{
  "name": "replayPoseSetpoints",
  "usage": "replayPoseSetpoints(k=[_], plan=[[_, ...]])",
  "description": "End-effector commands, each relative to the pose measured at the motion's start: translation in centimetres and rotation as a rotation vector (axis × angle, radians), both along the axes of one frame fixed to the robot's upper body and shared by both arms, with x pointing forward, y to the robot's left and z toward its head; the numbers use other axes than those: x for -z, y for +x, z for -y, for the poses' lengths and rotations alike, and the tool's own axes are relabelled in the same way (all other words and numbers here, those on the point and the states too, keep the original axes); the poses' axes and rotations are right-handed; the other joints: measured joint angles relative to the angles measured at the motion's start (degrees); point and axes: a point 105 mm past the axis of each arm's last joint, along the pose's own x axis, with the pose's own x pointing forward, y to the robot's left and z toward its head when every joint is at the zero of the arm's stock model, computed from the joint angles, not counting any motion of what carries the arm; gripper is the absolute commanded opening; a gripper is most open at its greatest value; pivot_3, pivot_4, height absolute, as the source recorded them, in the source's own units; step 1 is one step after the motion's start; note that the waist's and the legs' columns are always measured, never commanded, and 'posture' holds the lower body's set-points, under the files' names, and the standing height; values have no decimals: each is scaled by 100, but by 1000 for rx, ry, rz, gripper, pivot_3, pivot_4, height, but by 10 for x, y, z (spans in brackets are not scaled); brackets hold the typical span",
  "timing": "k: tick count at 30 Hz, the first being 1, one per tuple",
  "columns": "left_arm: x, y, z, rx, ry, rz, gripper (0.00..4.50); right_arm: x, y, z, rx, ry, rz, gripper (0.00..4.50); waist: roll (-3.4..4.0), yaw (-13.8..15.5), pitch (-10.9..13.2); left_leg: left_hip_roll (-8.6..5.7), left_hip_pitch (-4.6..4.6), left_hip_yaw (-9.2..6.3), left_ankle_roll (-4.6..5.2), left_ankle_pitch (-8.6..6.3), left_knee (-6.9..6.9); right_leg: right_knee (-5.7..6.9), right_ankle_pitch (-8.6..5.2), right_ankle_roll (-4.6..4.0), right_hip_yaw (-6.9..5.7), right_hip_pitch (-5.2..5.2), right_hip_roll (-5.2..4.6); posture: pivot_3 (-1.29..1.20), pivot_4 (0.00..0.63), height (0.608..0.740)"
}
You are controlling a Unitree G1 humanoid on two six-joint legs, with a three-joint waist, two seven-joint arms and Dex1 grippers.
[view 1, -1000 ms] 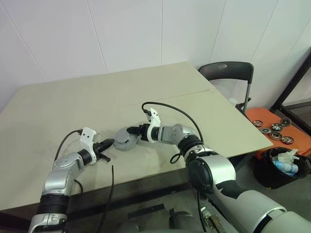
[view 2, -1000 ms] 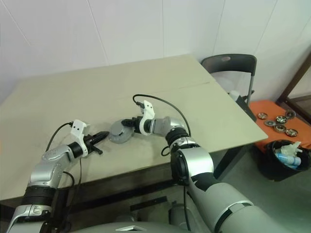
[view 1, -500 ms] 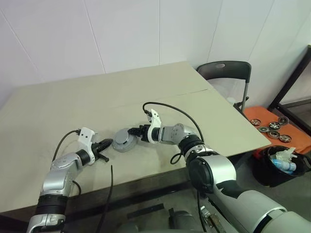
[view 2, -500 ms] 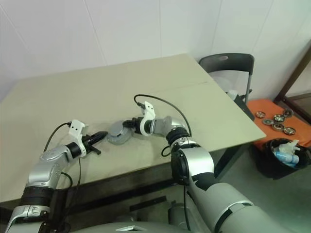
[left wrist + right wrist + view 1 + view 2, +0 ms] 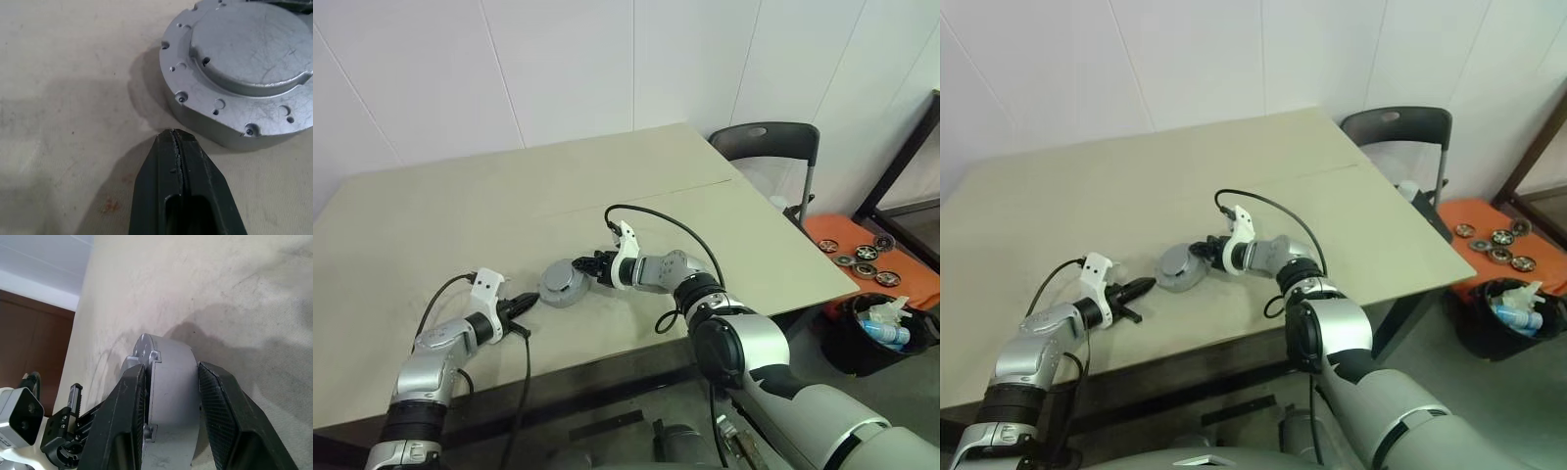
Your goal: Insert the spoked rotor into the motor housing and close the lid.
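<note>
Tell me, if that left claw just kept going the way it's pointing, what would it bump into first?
Most likely the side wall of the closed motor housing. The left claw is shut, its tip aimed at that wall with a bare strip of table between them.

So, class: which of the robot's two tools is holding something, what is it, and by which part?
The right tool grips the closed motor housing across its side wall. The left tool is shut and empty, just short of it.

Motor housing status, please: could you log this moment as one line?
lid: closed | right gripper: clamping motor housing | left gripper: shut, beside it
</note>
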Motion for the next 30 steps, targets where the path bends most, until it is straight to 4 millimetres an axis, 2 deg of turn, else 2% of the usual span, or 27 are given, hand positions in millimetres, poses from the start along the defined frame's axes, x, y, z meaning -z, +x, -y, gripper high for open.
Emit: replayPoseSetpoints(k=[1,9,14,17,20,30], plan=[[-11,6,0,10,16,40,0,20,-16,-6,-44,-61,-71,1324,0,-3,0,0,0,0,0,0,0,0,0,0,0,0,0,0,0,740],[-15,5,0,12,10,49,0,19,-13,-3,5,-38,-110,1324,0,2,1,0,-1,0,0,0,-1,0,0,0,1,-2,0,0,0,740],[-49,4,-4,9,-48,136,0,-5,-7,-7,31,131,-161,1324,-25,-14,20,4,-14,-1,0,0,-2,0,1,1,2,-16,1,0,0,740],[-67,1,-8,-3,-68,179,0,-22,-4,-9,27,223,-166,1324,-26,-14,20,9,-68,-1,0,1,2,3,9,6,1,-64,4,0,0,740],[-76,-4,-16,-28,-70,196,0,-33,-1,-10,24,278,-163,1324,-26,-25,20,11,-96,0,0,1,2,3,23,-15,5,-93,1,0,0,740],[-78,-9,-35,-107,-61,180,0,-16,4,0,101,206,-163,1324,-37,3,30,7,-104,14,1,1,6,0,23,-15,7,-98,2,0,0,740]])
